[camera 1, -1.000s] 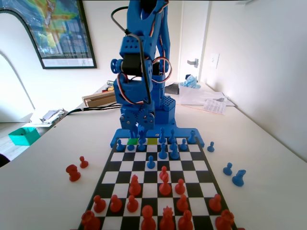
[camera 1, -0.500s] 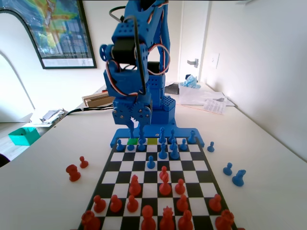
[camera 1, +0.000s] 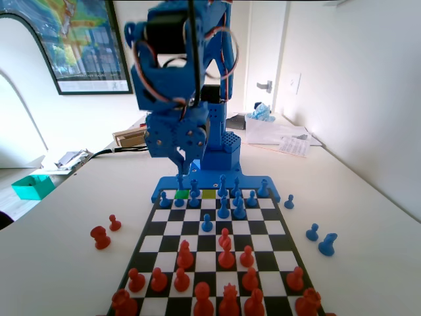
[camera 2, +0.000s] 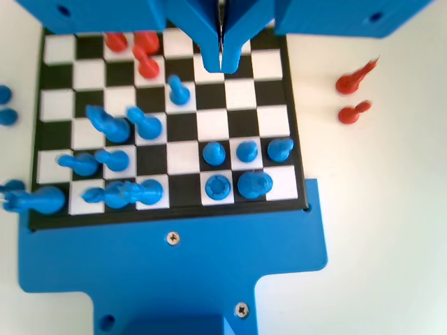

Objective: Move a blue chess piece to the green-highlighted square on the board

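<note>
The fingers point(camera 2: 221, 59) were pressed together with nothing between them, tips meeting in a thin seam in the wrist view. In the fixed view the gripper point(camera 1: 181, 176) hung above the far rows of the board point(camera 1: 276, 227), clear of every piece.

Landmark: the green square point(camera 1: 183, 194), in the board's far row in the fixed view. A yellow-green square point(camera 1: 208, 194) lay in the same row, to the right of the green one, with a blue piece point(camera 1: 195, 193) between them. More blue pieces stood right of the yellow-green square. A lone blue pawn point(camera 1: 207, 223) stood nearer the camera than the green square, toward mid-board. Red pieces filled the near rows, well apart from the green square.

No piece was held, and the gripper was withdrawing upward from the board. Recommended procedure for any next pick:

1. Spread the fingers before descent.
2. Centre over the chosen blue piece; the far rows were crowded, so descend vertically to avoid clipping neighbours.
3. Grip below the piece's head.
4. Lift clear above neighbouring tops before any travel toward the green square.

Which piece might be next could not be determined.
</note>
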Robot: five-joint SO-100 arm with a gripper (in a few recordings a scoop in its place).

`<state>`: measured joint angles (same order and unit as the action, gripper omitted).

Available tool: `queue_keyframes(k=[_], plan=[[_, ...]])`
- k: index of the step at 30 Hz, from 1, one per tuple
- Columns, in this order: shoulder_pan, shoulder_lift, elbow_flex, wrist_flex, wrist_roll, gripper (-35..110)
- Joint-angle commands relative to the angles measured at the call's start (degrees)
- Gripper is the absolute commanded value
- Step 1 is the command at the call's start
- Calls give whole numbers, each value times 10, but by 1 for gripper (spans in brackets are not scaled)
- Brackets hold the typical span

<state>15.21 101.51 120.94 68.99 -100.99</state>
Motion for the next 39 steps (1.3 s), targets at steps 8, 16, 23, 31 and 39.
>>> queue_keyframes(k=[8,16,23,31,39], plan=[[-43,178,-73,96,36,1],[-80,302,-98,185,43,1],[-95,399,-105,240,22,1],[-115,509,-93,298,-3,1],[-129,592,-42,294,-15,1]])
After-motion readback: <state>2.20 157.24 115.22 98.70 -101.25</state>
